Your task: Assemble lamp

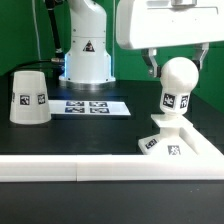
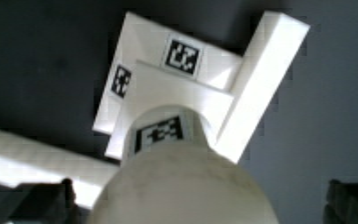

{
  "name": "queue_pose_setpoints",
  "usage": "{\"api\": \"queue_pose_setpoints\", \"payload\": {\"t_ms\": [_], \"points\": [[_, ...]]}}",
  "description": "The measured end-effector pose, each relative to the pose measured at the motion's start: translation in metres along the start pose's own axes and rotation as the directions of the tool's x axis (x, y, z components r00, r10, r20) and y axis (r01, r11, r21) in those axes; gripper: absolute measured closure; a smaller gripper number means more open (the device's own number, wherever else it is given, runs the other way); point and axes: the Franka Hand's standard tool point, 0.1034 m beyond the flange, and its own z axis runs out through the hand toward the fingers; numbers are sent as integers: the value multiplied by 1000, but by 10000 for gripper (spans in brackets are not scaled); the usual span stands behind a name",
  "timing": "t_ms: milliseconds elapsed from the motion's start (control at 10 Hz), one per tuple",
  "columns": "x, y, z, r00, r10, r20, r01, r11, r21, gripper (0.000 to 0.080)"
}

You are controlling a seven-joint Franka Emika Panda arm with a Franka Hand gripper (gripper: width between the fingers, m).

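The round white bulb [image 1: 178,90] stands upright, neck down, on the flat square base [image 1: 163,142] at the exterior view's right. My gripper [image 1: 176,68] hangs over it, open, with a finger on each side of the bulb's round head and a gap at each. In the wrist view the bulb [image 2: 176,180] fills the middle between the dark fingers [image 2: 48,200], with its tagged neck over the base [image 2: 167,60]. The tapered shade [image 1: 28,98] stands mouth down at the exterior view's left, far from the gripper.
The marker board [image 1: 88,105] lies on the black table behind the middle. A long white rail [image 1: 90,170] runs along the front and turns back beside the base; it also shows in the wrist view [image 2: 261,90]. The arm's white pedestal [image 1: 87,55] stands at the back.
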Motion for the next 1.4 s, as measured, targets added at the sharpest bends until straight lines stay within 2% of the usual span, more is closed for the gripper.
{"api": "queue_pose_setpoints", "payload": {"t_ms": [100,500,900,1100,1200,1400], "points": [[9,4,0,1000,-4,-17,4,1000,-2,101],[9,10,5,1000,-3,-11,3,1000,3,101],[19,16,10,1000,2,-5,-2,1000,11,101],[19,16,11,1000,2,-9,-2,1000,9,101],[17,15,13,1000,2,-11,-2,1000,8,204],[17,15,13,1000,2,-11,-2,1000,8,223]]}}
